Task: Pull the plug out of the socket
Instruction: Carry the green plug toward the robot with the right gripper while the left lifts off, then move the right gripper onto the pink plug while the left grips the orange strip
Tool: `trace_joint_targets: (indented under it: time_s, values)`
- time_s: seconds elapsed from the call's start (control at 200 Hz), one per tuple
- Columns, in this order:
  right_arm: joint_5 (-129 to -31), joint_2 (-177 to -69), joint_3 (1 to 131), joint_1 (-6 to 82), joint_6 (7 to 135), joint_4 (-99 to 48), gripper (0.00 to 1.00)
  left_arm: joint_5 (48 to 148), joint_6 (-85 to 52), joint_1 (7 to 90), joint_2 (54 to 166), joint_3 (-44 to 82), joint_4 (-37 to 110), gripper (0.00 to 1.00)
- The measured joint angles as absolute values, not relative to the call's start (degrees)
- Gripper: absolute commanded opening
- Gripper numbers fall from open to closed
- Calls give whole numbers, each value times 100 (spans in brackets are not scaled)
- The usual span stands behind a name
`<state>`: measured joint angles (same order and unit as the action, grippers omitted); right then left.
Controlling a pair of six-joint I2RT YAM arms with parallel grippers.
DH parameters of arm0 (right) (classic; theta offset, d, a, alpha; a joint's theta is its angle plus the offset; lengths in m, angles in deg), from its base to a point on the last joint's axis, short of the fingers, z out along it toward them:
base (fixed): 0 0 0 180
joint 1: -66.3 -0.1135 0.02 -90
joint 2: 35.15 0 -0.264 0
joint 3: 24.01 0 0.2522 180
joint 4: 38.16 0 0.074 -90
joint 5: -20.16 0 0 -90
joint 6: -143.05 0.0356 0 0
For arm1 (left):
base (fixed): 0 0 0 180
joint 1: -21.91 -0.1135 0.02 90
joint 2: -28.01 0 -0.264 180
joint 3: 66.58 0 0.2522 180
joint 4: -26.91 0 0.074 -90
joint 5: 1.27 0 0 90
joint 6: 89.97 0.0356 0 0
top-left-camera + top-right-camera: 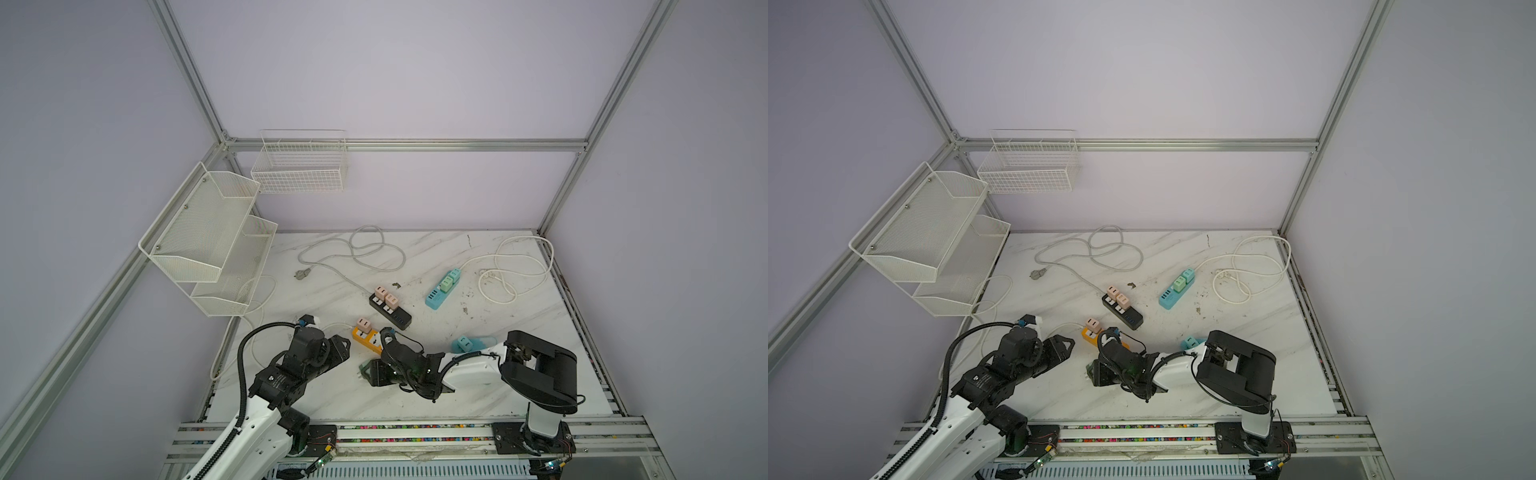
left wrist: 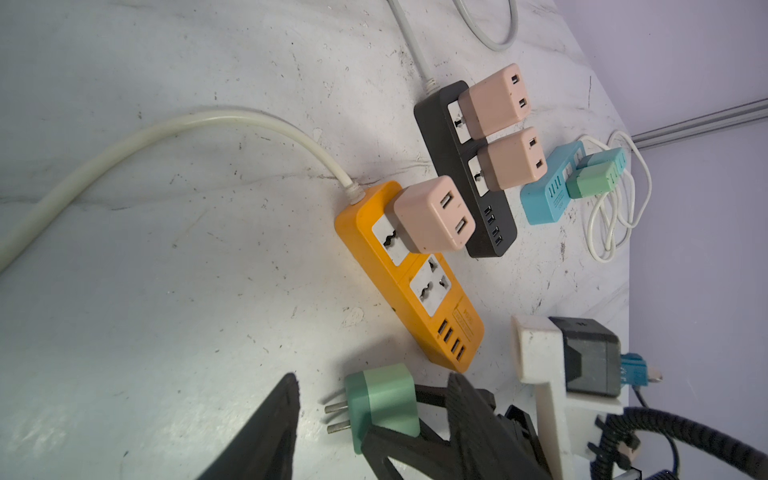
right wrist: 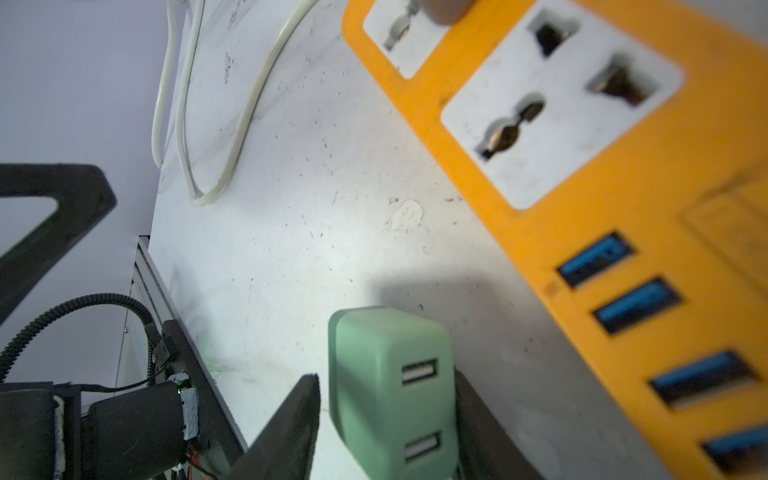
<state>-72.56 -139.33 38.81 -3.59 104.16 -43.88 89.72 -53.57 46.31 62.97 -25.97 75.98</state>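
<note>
Looking first between the jaws of the right gripper (image 3: pixel 385 377), I am seeing the green plug (image 2: pixel 384 399) there, but the jaws are not pinching it. One finger (image 3: pixel 486 424) is lying against its side, and the other finger (image 3: pixel 291 424) is standing off, with a thin strip of table showing between. So I am reading this grip as loose, suited for setting the plug down and not for carrying it.

The two prongs (image 2: pixel 338 417) are showing bare and pointing sideways, into no socket, so I am judging the pull itself as done. The plug is sitting low, on the table (image 2: pixel 166 291) or just over it; I cannot tell which. It is lying just beside the USB end of the orange power strip (image 2: pixel 397 291), apart from it. The empty socket (image 3: pixel 557 108) on that strip is facing up, free. A pink adapter (image 2: pixel 432 216) is occupying the other socket.

The left gripper (image 1: pixel 344 350) is hovering just beside the cord end of the strip, not touching it as far as I am seeing. Its jaws are standing partly apart with nothing in them. I am supposing it is placed there to steady the strip.

Further out, the black strip (image 2: pixel 465 174) and the blue strip (image 2: pixel 540 199) are lying well apart.
</note>
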Motion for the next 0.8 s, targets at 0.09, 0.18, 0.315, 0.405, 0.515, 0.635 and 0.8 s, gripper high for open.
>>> trace_joint_targets:
  time_s: [0.09, 0.18, 0.315, 0.405, 0.515, 0.635, 0.8]
  values:
    - [-7195, -13837, 3881, -367, 10372, -4218, 56, 8970, -5359, 4631, 6299, -2597, 7601, 58]
    - [-7114, -13706, 3881, -391, 10313, -4004, 58, 8963, -5357, 4631, 6330, -2597, 7601, 59]
    - [-7011, -13461, 3881, -405, 10175, -3770, 60, 8928, -5355, 4631, 6360, -2597, 7603, 59]
    - [-6957, -13314, 3881, -409, 10027, -3663, 61, 8885, -5355, 4631, 6380, -2597, 7611, 60]
    - [-6924, -13153, 3879, -411, 9876, -3588, 63, 8841, -5357, 4631, 6380, -2597, 7603, 60]
    - [-6854, -12893, 3883, -411, 9622, -3457, 63, 8815, -5381, 4631, 6395, -2597, 7592, 60]
    - [-6677, -12676, 4159, -394, 9056, -3158, 65, 8740, -5405, 4625, 6406, -2597, 7517, 61]
